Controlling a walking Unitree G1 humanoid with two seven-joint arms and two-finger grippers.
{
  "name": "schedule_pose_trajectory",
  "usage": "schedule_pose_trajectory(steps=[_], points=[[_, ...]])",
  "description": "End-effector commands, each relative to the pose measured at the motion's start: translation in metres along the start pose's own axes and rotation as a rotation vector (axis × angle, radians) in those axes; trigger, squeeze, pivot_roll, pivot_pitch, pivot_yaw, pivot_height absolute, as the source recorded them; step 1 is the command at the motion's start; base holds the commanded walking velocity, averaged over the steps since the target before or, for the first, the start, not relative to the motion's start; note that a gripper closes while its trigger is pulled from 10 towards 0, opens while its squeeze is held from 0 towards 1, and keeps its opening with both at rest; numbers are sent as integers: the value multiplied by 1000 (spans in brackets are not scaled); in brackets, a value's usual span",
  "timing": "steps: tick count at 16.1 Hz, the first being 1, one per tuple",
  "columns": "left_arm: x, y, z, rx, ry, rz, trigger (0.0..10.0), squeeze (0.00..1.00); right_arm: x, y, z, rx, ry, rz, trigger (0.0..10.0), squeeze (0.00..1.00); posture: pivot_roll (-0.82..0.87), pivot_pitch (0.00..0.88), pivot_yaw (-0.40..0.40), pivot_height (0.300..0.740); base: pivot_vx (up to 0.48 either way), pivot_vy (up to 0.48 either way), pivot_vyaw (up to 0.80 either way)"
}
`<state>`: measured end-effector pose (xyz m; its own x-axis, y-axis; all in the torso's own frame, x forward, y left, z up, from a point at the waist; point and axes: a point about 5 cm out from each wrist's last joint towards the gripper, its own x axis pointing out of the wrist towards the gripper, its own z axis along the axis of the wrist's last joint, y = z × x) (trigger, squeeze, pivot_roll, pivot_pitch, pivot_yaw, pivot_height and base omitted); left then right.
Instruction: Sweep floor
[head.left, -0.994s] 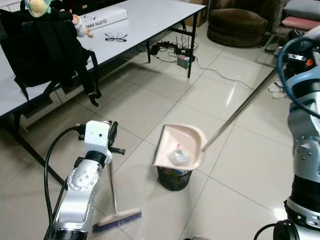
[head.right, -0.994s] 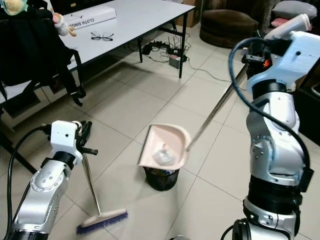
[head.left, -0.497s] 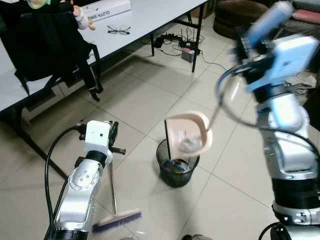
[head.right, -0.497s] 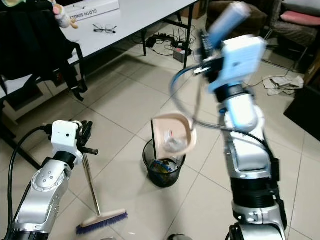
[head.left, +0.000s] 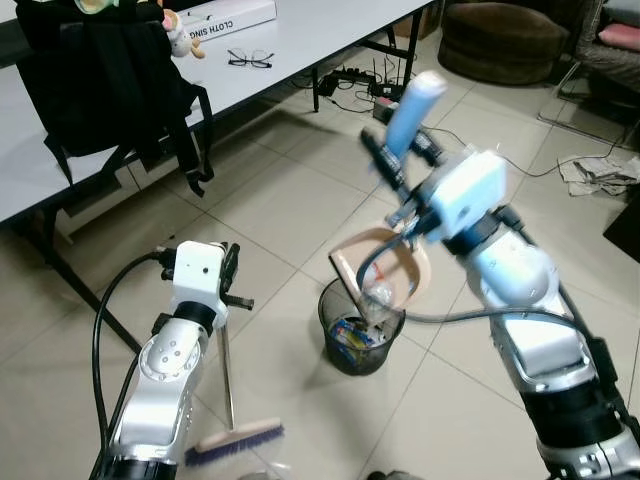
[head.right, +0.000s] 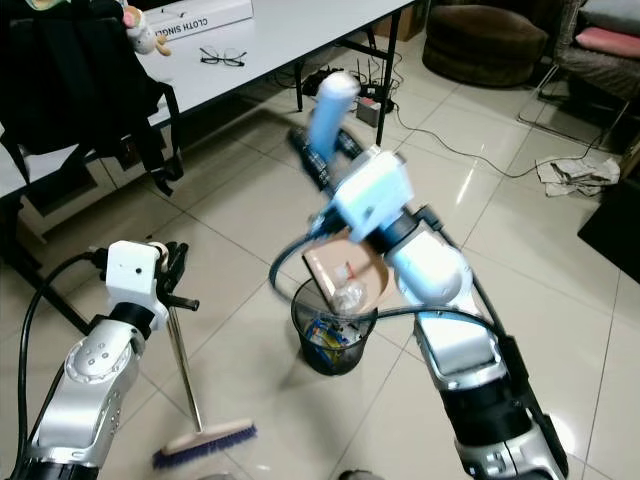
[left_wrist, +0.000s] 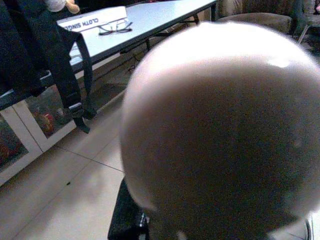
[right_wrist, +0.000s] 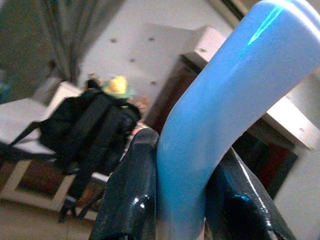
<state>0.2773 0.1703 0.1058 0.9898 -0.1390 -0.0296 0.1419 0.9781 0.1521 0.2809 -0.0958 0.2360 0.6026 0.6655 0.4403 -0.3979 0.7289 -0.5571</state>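
Above the black mesh wastebasket (head.left: 355, 340), the pale pink plastic dustpan (head.left: 382, 277) was found tipped steeply, its open mouth facing down into the bin. A second before, the pan had been held nearly level over the bin with a crumpled piece of clear litter lying in it; half a second before, it had been partly tilted. The litter (head.left: 377, 297) was now seen at the pan's lower lip, on the point of dropping among the coloured scraps in the bin. The emptying step was therefore judged to be almost complete.

The right gripper (right_wrist: 170, 200) had been swung across towards the white table (head.left: 300, 30), carrying the light blue handle end (head.left: 408, 110) of the dustpan pole. Its two black fingers (right_wrist: 127, 195) were seen clamped on either side of that handle.

The left gripper (head.left: 226, 280) was held beside the bin, closed around the thin metal pole (head.left: 226, 370) of the broom, whose purple-bristled head (head.left: 235, 441) rested on the tiled floor (head.left: 290, 200). The rounded pole top (left_wrist: 220, 125) was seen close against the left wrist camera.
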Motion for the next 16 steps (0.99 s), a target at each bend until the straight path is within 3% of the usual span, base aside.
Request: schedule_pose_trajectory(steps=[1, 4, 7, 10, 11, 12, 13, 14, 16], points=[[3, 0, 9, 25, -31, -5, 10000, 0, 2, 6, 12, -71, -71, 62, 10000, 0, -27, 33, 36, 740, 0, 0, 0], [3, -1, 9, 26, -29, -10, 10000, 0, 0, 17, 11, -116, -79, 128, 10000, 0, -27, 32, 35, 740, 0, 0, 0], [3, -3, 8, 21, -29, -21, 10000, 0, -1, 16, 9, -157, -77, 147, 10000, 0, -27, 31, 36, 740, 0, 0, 0], [4, -3, 8, -5, -27, -14, 10000, 0, 2, -20, 12, -138, -69, -93, 10000, 0, -28, 28, 38, 740, 0, 0, 0], [4, -2, 10, -20, -32, -2, 10000, 0, 2, -49, 19, -95, -85, -281, 10000, 0, -28, 27, 37, 740, 0, 0, 0], [4, -2, 10, -20, -34, -1, 10000, 0, 1, -59, 22, -83, -89, -347, 10000, 0, -28, 27, 37, 740, 0, 0, 0], [4, 0, 11, -21, -38, 10, 10000, 0, -6, -85, 26, -62, -87, -518, 10000, 0, -30, 28, 37, 740, 0, 0, 0], [4, 0, 11, -26, -38, 17, 10000, 0, -13, -100, 26, -27, -79, -624, 10000, 0, -32, 27, 38, 740, 0, 0, 0], [3, 0, 11, -61, -42, 15, 10000, 0, -27, -118, 26, -74, -32, -717, 10000, 0, -31, 24, 36, 740, 0, 0, 0]])
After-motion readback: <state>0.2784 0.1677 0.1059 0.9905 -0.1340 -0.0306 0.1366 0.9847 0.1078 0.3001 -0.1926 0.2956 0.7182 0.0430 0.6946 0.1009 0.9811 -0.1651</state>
